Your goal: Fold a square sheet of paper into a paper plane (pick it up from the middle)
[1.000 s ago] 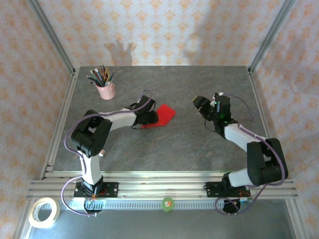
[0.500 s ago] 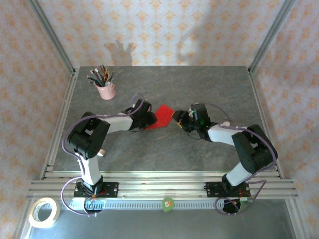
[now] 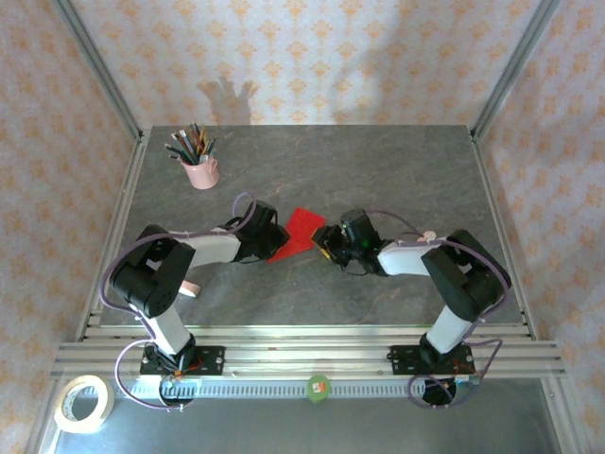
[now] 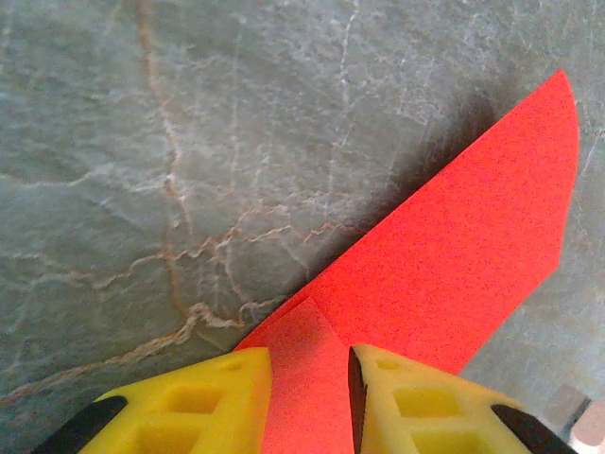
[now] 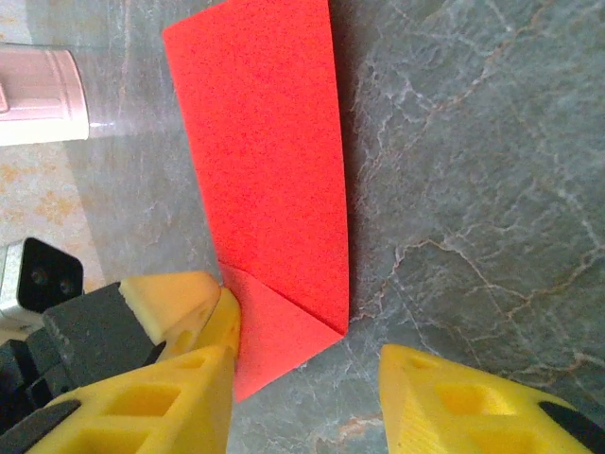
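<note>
The paper plane (image 3: 301,230) is a bright red folded sheet lying flat on the grey table (image 3: 397,170), with one small corner flap turned over. My left gripper (image 3: 274,238) is low at the sheet's left end. In the left wrist view its yellow fingers (image 4: 217,397) stand a little apart with the flap of the paper plane (image 4: 454,246) between them, the left gripper (image 4: 307,364) open. My right gripper (image 3: 327,242) is at the sheet's right end. In the right wrist view the right gripper (image 5: 302,388) is open wide around the pointed corner of the paper plane (image 5: 265,161), next to the left gripper's fingertip (image 5: 180,303).
A pink cup (image 3: 200,172) holding pencils stands at the back left, and the pink cup (image 5: 38,95) also shows in the right wrist view. A roll of tape (image 3: 83,402) lies off the table at the near left. Metal posts frame the table's edges.
My right arm has swung left from the table's right side up to the paper, and its jaws have narrowed. My left gripper has drawn slightly nearer with the paper.
</note>
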